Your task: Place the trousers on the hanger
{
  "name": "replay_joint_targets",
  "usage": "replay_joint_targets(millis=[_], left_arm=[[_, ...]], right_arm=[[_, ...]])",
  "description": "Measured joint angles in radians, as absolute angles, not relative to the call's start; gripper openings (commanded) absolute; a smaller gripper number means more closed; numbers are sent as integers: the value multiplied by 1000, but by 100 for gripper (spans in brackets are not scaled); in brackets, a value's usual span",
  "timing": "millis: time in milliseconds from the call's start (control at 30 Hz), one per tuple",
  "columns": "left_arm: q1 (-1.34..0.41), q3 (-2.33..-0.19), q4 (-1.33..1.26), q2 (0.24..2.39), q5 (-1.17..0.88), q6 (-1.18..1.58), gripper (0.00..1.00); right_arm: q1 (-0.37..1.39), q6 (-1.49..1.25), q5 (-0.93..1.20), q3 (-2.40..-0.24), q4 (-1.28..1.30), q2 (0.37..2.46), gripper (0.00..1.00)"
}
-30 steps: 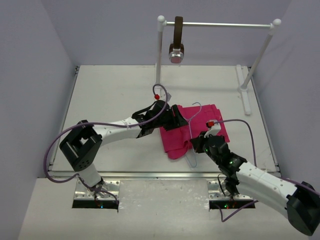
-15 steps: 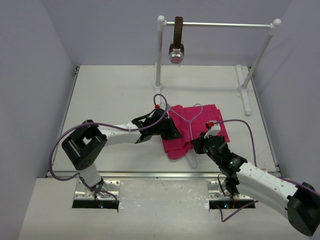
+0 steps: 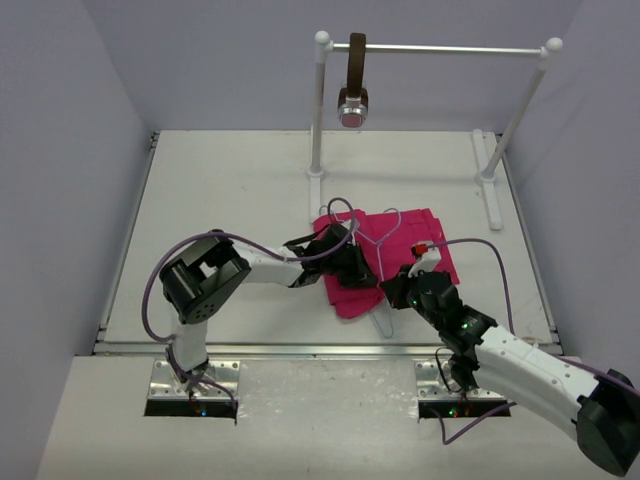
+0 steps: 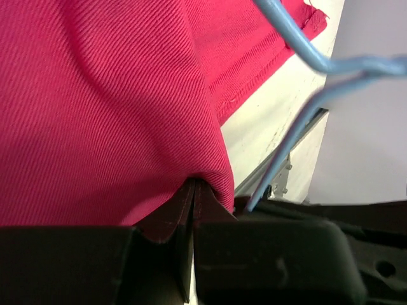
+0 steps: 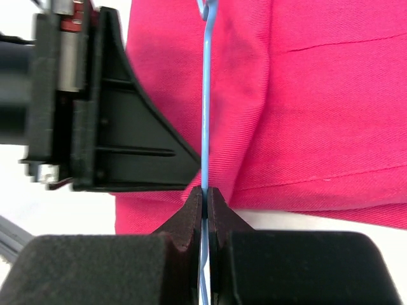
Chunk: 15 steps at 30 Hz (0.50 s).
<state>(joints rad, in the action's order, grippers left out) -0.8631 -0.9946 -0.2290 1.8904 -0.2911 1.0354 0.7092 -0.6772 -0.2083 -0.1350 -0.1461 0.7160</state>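
The trousers (image 3: 420, 232) are seen lying rumpled on the table (image 3: 220, 200), a little toward 4 o'clock from its middle in the top view. The hanger (image 5: 206, 95) is laid across them, with what appears to be its hook toward 12 o'clock and its lower end reaching past the cloth's 6 o'clock edge. The left fingers (image 4: 168, 219) are closed tight, and a fold of the magenta cloth is pinched between them at the trousers' 6 o'clock side. The right fingers (image 5: 187, 213) are likewise clamped together, with the thin blue wire of the hanger held between them near the 6 o'clock hem.

The trousers are judged to be soft, light and limp. A twill weave is shown in the wrist views, so some grip is offered by the surface. No shape will be kept once they are lifted, and whatever is not held can be expected to sag and drag. A pinch on a doubled fold or a hem is therefore thought safer than one on a single layer, which could slip out. The hanger is judged light but thin and springy. It may twist in so narrow a pinch, so it is best taken on a straight run of wire close to a corner. Nothing fragile is involved, though the cloth could be snagged on the hook.
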Motion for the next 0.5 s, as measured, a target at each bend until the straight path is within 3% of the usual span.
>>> replay_joint_targets(millis=[400,500], left_arm=[[-871,-1067,-295,2002,-293,1066,0],[-871,-1052,-232,1949,-229,1054,20]], right_arm=[[723,-723,-171,-142,-147,727,0],[723,-727,-174,-142,-148,734,0]])
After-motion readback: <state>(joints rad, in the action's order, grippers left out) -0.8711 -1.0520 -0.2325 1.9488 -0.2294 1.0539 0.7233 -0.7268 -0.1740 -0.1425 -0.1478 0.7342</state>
